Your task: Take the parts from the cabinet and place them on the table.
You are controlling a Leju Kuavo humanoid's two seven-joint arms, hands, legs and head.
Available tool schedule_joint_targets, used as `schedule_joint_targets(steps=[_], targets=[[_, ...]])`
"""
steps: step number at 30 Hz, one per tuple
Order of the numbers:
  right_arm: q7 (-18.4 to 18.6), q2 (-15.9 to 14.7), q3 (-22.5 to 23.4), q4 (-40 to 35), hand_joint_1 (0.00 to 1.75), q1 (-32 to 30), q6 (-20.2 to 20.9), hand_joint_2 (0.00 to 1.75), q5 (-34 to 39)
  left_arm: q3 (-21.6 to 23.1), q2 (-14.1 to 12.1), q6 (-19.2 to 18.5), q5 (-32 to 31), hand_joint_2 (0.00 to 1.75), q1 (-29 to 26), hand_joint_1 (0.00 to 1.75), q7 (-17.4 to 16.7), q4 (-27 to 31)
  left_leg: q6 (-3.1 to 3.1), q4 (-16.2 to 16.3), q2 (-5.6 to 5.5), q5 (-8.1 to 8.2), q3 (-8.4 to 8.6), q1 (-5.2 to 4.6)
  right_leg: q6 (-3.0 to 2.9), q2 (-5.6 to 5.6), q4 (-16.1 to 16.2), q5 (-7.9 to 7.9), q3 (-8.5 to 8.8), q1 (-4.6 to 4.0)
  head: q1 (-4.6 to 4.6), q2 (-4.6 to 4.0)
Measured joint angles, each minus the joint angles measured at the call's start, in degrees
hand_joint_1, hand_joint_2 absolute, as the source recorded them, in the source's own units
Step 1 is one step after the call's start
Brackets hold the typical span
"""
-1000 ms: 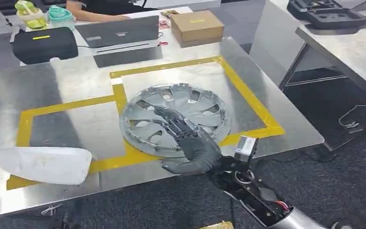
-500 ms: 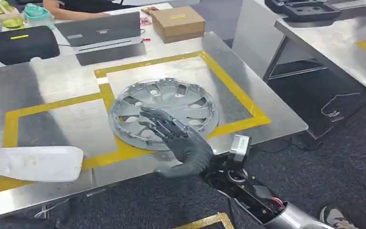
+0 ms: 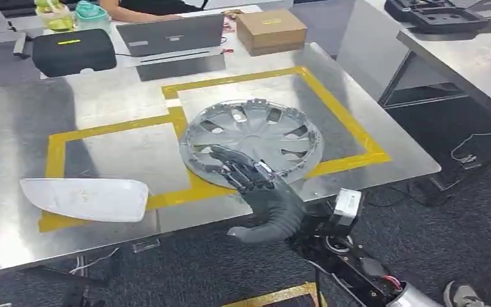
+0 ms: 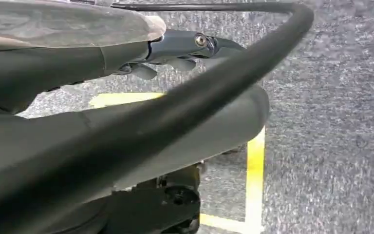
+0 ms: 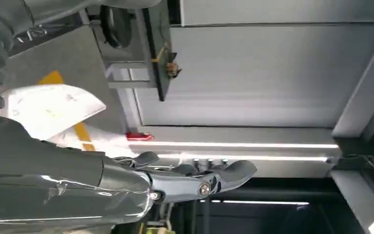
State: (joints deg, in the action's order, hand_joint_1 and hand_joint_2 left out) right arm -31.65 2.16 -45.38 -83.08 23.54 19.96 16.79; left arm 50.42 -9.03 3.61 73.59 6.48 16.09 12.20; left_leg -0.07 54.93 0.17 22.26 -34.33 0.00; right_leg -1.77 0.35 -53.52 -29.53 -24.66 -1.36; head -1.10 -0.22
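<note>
**Wheel cover on the bench, right robot hand over its near edge**

In the head view, the silver wheel cover [image 3: 252,142] lies flat on the steel bench [image 3: 109,96], in the middle of the frame. It sits inside the yellow tape outline [image 3: 340,119], and its lower edge crosses the tape line.

The right robot hand [image 3: 262,192] comes in from the lower right of the frame. Its dark fingers [image 3: 233,167] are stretched out and apart over the lower rim of the wheel cover. It holds nothing; I cannot tell if the fingertips touch the cover. In the right wrist view the same robot hand [image 5: 175,183] also has straight, empty fingers.

A white mirror-shaped part [image 3: 86,198] lies flat at the lower left of the frame, well apart from the wheel cover.

At the top of the frame stand a black case [image 3: 73,51], a laptop [image 3: 169,35] and a cardboard box [image 3: 272,29].

In the left wrist view the left robot hand [image 4: 126,141] is very close and blurred, so I cannot tell its state.
</note>
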Motion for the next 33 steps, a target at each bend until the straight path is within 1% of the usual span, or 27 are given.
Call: schedule_joint_targets(steps=[2,3,4,5,7,8,9,10,12,13,14,15,16,18,19,20,22,23,24,25,26,27,28,29,30,32,33], targets=[[0.02,-0.04,-0.04,-0.02,0.0,-0.07,0.0,1.75,0.02,0.0,-0.13,0.0,0.0,0.0,-0.05,0.0,0.0,0.0,-0.55,-0.62,0.05,-0.93,0.01,0.28,-0.17,-0.01,0.36,1.01,-0.42,-0.3,-0.61,0.0],[0.02,-0.04,-0.09,-0.11,0.0,-0.1,0.0,1.75,0.02,0.0,-0.26,0.0,0.0,0.0,-0.09,0.0,0.0,0.0,-0.89,-1.01,-0.07,-1.47,0.01,-0.09,-0.31,-0.09,1.46,1.75,-1.03,0.22,-0.74,0.0],[0.0,-0.04,-0.24,-0.11,0.0,0.04,0.06,1.75,0.02,0.0,-0.29,0.02,0.02,0.0,-0.16,0.0,0.02,0.0,-0.9,0.18,-0.42,0.59,-1.55,-0.23,0.13,-0.71,2.67,3.37,-0.75,1.05,-0.92,-0.02],[0.0,-0.04,-0.24,-0.31,0.0,0.24,0.13,1.75,0.02,0.0,-0.22,0.02,-0.13,0.0,-0.01,0.0,0.0,0.04,-1.09,3.42,-0.55,4.45,-2.82,-0.39,-0.4,-0.23,3.67,4.09,-1.8,1.05,-0.19,0.0],[0.05,-0.04,-0.31,-0.5,0.0,0.03,0.17,1.75,0.17,0.02,-0.37,0.02,-0.17,0.0,0.14,0.0,0.0,0.04,-1.74,11.82,-0.48,10.8,-4.97,0.1,-0.18,-0.57,3.49,5.6,-3.49,1.08,0.42,-0.02],[0.02,-0.09,-0.33,-0.5,0.0,-0.15,0.2,1.75,0.26,0.0,-0.37,0.02,-0.2,0.0,0.11,0.0,0.0,0.04,-2.1,15.29,-0.43,11.72,-5.52,0.38,-0.13,-0.56,3.29,6.14,-4.21,1.17,0.66,0.0],[0.0,-0.11,-0.33,-0.5,0.0,-0.26,0.2,1.75,0.41,0.0,-0.39,0.07,-0.22,0.0,0.09,0.0,0.0,0.04,-2.45,17.28,-0.43,10.82,-5.47,0.67,0.06,-0.61,3.01,6.61,-5.02,1.32,0.88,0.0],[-0.02,-0.18,-0.33,-0.5,0.0,-0.44,0.26,1.75,0.48,0.0,-0.39,0.09,-0.26,0.0,0.09,0.0,0.0,0.04,-2.86,16.9,-0.42,8.65,-4.34,1.02,0.33,-0.71,2.62,7.0,-5.93,1.49,1.14,0.0],[-0.02,-0.24,-0.33,-0.5,0.0,-0.57,0.26,1.75,0.61,0.02,-0.44,0.09,-0.37,0.0,0.11,0.0,-0.02,0.04,-3.69,9.5,-0.37,4.24,1.1,1.76,1.0,-0.83,1.45,7.51,-7.68,2.04,1.49,0.0],[-0.02,-0.24,-0.33,-0.52,0.0,-0.54,0.26,1.75,0.61,0.0,-0.44,0.09,-0.41,0.0,0.16,0.0,-0.04,0.04,-4.17,3.87,-0.34,3.99,4.97,2.24,1.34,-0.79,0.52,7.68,-8.39,2.02,1.82,0.0],[-0.04,-0.24,-0.28,-0.7,0.0,-0.55,0.26,1.75,0.63,0.02,-0.46,0.09,-0.44,0.0,0.38,0.0,-0.07,0.09,-4.32,-1.07,-0.46,5.81,8.29,2.15,1.6,-0.76,-0.37,7.71,-9.37,1.81,2.72,0.0],[-0.09,-0.24,-0.28,-0.81,0.0,-0.59,0.33,1.75,0.68,0.0,-0.53,0.09,-0.44,0.0,0.46,0.0,-0.09,0.09,-3.15,-2.21,-0.67,6.49,8.42,1.89,1.98,-0.72,-0.74,7.97,-9.59,1.79,2.69,0.0],[-0.11,-0.26,-0.31,-0.87,0.0,-0.62,0.37,1.75,0.72,0.0,-0.55,0.09,-0.46,0.0,0.41,0.0,-0.11,0.09,-2.81,-1.91,-0.52,6.41,7.97,1.82,2.45,-0.73,-0.74,8.36,-9.56,1.87,2.08,0.0],[-0.11,-0.33,-0.33,-0.92,0.0,-0.69,0.5,1.75,0.79,0.0,-0.53,0.09,-0.46,0.0,0.42,0.0,-0.15,0.09,-1.54,-1.54,-0.48,5.86,7.44,1.66,3.37,-0.65,-0.63,9.14,-9.7,1.95,1.9,0.0],[-0.13,-0.57,-0.33,-0.92,0.0,-0.75,0.55,1.75,0.87,0.0,-0.5,0.09,-0.46,0.0,0.43,0.0,-0.2,0.09,-0.66,-1.68,-0.17,5.28,6.96,1.88,3.63,-0.58,-1.13,8.31,-10.11,2.2,1.9,0.0],[-0.17,-0.59,-0.33,-0.94,0.0,-0.77,0.63,1.75,0.98,0.0,-0.5,0.09,-0.48,0.0,0.47,0.0,-0.2,0.09,-0.06,-1.67,-0.09,4.74,6.26,1.77,3.77,-0.53,-3.11,5.2,-11.15,2.33,1.71,0.0],[-0.22,-0.72,-0.33,-0.94,0.0,-0.83,0.74,1.75,1.03,0.02,-0.5,0.09,-0.44,0.0,0.39,0.0,-0.2,0.09,0.42,-1.63,0.0,3.62,4.87,1.63,4.01,-0.51,-12.35,-2.44,-13.92,2.36,0.44,0.0],[-0.22,-0.81,-0.33,-0.94,0.0,-0.88,0.79,1.75,1.03,0.02,-0.5,0.09,-0.44,0.0,0.34,0.0,-0.2,0.09,0.48,-1.57,0.06,3.06,4.16,1.49,4.15,-0.53,-17.04,-4.5,-15.01,2.37,0.2,0.0],[-0.24,-0.91,-0.33,-0.94,0.0,-0.96,0.79,1.75,1.05,0.02,-0.5,0.07,-0.44,0.0,0.33,0.0,-0.2,0.09,0.46,-1.52,0.06,2.55,3.47,1.37,4.22,-0.52,-20.02,-4.72,-15.1,2.37,-0.06,0.0],[-0.26,-0.98,-0.33,-0.94,0.0,-1.05,0.79,1.75,1.05,0.0,-0.5,0.07,-0.44,0.0,0.32,0.0,-0.2,0.09,0.42,-1.5,0.05,2.13,2.88,1.27,4.18,-0.51,-20.64,-3.78,-14.44,2.37,-0.26,0.0],[-0.26,-1.05,-0.33,-0.94,0.0,-1.15,0.79,1.75,1.11,0.0,-0.5,0.07,-0.44,0.0,0.28,0.0,-0.2,0.09,0.32,-1.48,0.04,1.55,2.16,1.17,3.95,-0.51,-18.25,-1.18,-11.9,2.36,-0.52,0.0],[-0.26,-1.07,-0.33,-0.94,0.0,-1.16,0.81,1.75,1.18,0.0,-0.5,0.07,-0.44,0.0,0.24,0.0,-0.2,0.09,0.21,-1.48,0.02,1.18,1.75,1.08,3.7,-0.51,-14.53,0.72,-9.1,2.35,-0.74,0.0],[-0.28,-1.07,-0.33,-0.94,0.0,-1.14,0.81,1.75,1.22,0.02,-0.5,0.07,-0.44,0.0,0.25,0.0,-0.2,0.09,0.0,-1.48,0.0,0.78,1.41,0.99,3.16,-0.39,-7.9,2.27,-4.52,2.28,-1.02,0.0],[-0.28,-1.09,-0.31,-1.05,0.0,-1.11,0.79,1.75,1.27,0.02,-0.42,0.05,-0.44,0.0,0.24,0.0,-0.2,0.09,-0.18,-1.47,0.01,0.51,1.28,1.01,2.61,-0.22,-3.12,1.43,-1.41,2.15,-1.18,0.0],[-0.31,-1.07,-0.31,-1.16,0.0,-1.1,0.87,1.75,1.31,0.0,-0.42,0.0,-0.44,0.0,0.29,0.0,-0.2,0.09,-0.65,-1.43,-0.02,0.11,1.06,0.82,2.38,-0.19,1.11,0.25,1.55,1.79,-1.16,0.0],[-0.37,-1.09,-0.31,-1.25,0.0,-1.08,0.85,1.75,1.38,0.0,-0.44,0.0,-0.42,0.0,0.28,0.0,-0.2,0.09,-1.45,-1.56,0.06,-0.73,0.82,1.11,2.18,-0.2,1.54,0.15,0.83,1.39,-1.18,0.0],[-0.35,-1.09,-0.31,-1.27,0.0,-1.21,0.76,1.75,1.38,0.02,-0.46,0.0,-0.41,0.0,0.23,0.0,-0.2,0.09,-1.94,-1.91,0.1,-1.19,0.91,1.11,1.82,-0.21,1.69,0.54,0.17,1.3,-1.14,0.0]])
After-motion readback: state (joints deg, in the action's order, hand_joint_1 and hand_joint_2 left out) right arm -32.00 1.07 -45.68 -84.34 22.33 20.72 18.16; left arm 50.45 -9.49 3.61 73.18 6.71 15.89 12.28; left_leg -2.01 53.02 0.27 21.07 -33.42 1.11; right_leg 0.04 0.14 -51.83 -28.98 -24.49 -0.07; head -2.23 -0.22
